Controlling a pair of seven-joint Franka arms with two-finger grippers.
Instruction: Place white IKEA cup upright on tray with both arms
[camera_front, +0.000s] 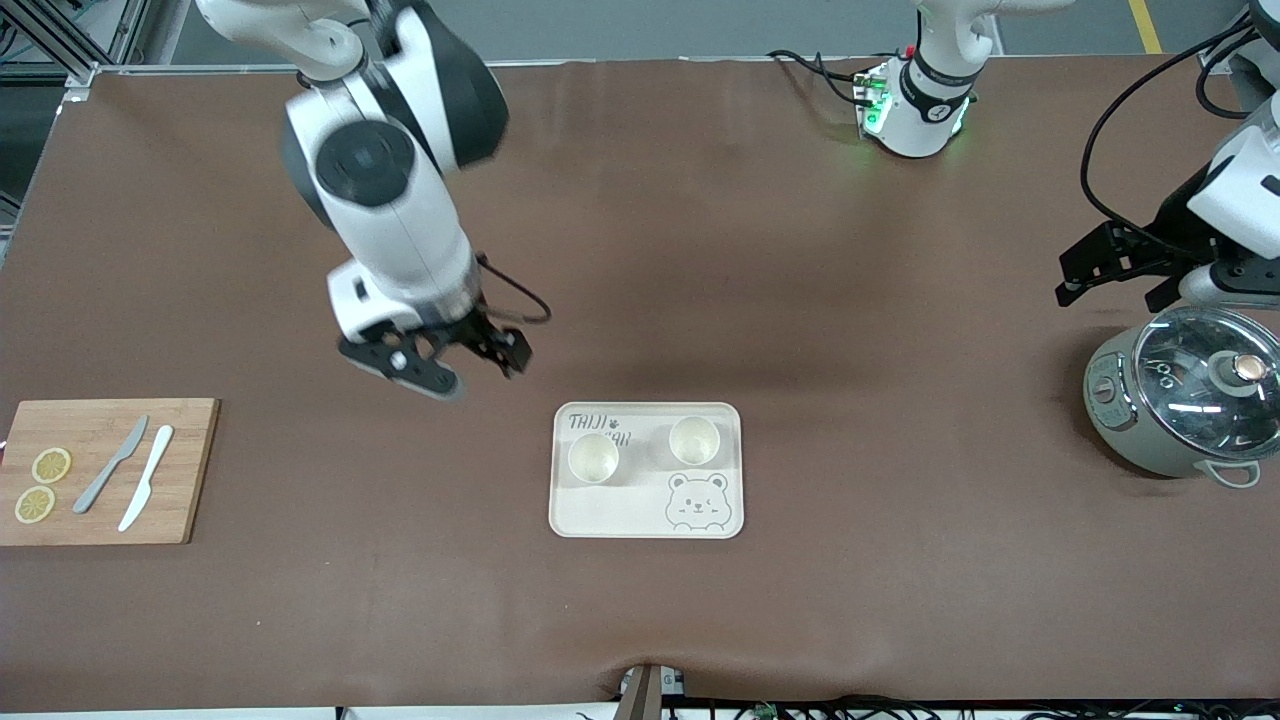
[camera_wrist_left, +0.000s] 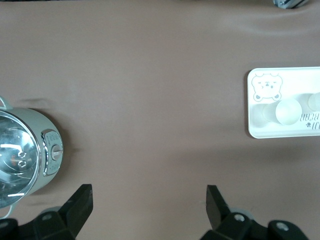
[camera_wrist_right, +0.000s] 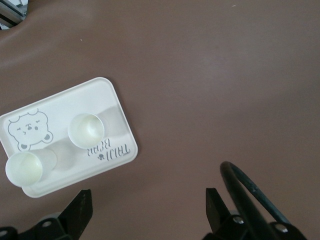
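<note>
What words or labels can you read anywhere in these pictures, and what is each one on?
"TAIJI BEAR": hand-style lettering on the cream tray, beside the two cups.
Marks on the cooker's control panel: too small to read.
No other legible text.

You can't see the whole left arm (camera_front: 1240, 190): the front view's edge cuts it off above the pot (camera_front: 1185, 405). On the tray (camera_front: 646, 470), one cup (camera_front: 593, 458) covers part of the lettering (camera_front: 598, 428). The left wrist view crops the tray and pot.
</note>
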